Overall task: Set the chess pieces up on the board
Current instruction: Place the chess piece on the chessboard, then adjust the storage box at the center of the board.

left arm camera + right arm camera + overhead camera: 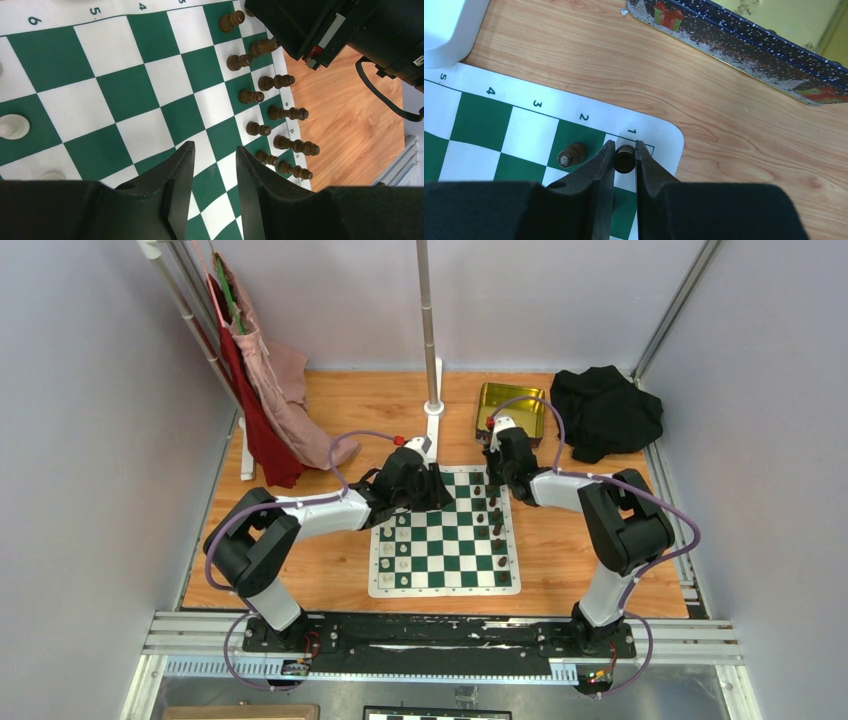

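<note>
at the far left, red and pink clothes (265, 390) are hung from a rack above the wooden table (330, 570). the left gripper (214, 152) is held over the far left part of the board (440, 587); its fingers are set narrowly apart and nothing is seen between them. the board, green and white, is laid flat at the middle of the table, just ahead of the two arm bases. cream pieces (386, 550) are stood near its left edge. a metal pole (428, 330) is seen behind the board. along the right edge the dark pieces (287, 112) are lined up in two columns, upright on their squares. the right gripper (625, 146) is set low at the far right corner of the board, and its fingers are closed on a single dark piece (624, 160) at the corner square by the marking 1. whether that piece is resting on the square or lifted just clear cannot be told. a dark pawn (571, 154) is stood on the green square by the marking 2, just beside the fingers. a gold tin (510, 405) is placed on the table just behind that corner, and a black cloth (605, 410) is heaped to its right.
</note>
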Available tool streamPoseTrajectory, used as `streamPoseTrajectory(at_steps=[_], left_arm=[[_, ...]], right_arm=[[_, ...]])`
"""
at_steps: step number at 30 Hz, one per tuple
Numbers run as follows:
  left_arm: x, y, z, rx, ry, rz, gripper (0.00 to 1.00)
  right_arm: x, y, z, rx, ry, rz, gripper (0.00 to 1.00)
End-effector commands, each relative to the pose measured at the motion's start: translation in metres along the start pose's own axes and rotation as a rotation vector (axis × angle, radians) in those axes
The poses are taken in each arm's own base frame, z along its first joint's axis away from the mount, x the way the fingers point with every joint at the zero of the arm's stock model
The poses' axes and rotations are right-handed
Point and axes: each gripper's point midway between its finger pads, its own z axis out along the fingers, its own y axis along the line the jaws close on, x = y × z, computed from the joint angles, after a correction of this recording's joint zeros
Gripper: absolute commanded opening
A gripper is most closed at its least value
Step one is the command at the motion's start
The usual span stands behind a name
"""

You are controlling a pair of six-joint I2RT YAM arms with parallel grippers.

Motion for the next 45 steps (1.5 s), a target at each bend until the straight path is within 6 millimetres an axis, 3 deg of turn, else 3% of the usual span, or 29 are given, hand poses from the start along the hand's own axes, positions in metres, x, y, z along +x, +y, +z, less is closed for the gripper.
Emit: streamPoseTrajectory(at_steps=[1,5,10,18,36,41,45], left_arm=[[-0.014,-0.013,0.005,0.026,-0.041,0.025,0.41],[-0.014,-0.012,0.005,0.023,-0.042,0.025,0.41],[-0.012,-0.011,0.006,0.019,-0.039,0.023,0.41],[-0.012,-0.01,0.005,0.018,-0.041,0.021,0.41],[-0.019,-0.017,0.001,0.035,-0.056,0.018,0.41],[-0.028,-0.025,-0.006,0.053,-0.079,0.018,0.41],[-0.049,-0.037,-0.014,0.061,-0.125,0.029,0.42]], right_arm=[[0.004,-0.007,0.002,0.018,0.016,0.02,0.11],[-0.001,-0.007,0.001,0.015,0.006,0.022,0.27],[-0.004,-0.004,-0.001,0.001,0.003,0.022,0.34],[-0.008,-0.001,-0.002,-0.016,-0.002,0.029,0.36],[-0.049,-0.002,-0.033,-0.02,-0.082,0.022,0.36],[-0.07,-0.003,-0.047,-0.013,-0.131,0.027,0.36],[-0.098,-0.014,-0.057,0.048,-0.162,0.017,0.41]])
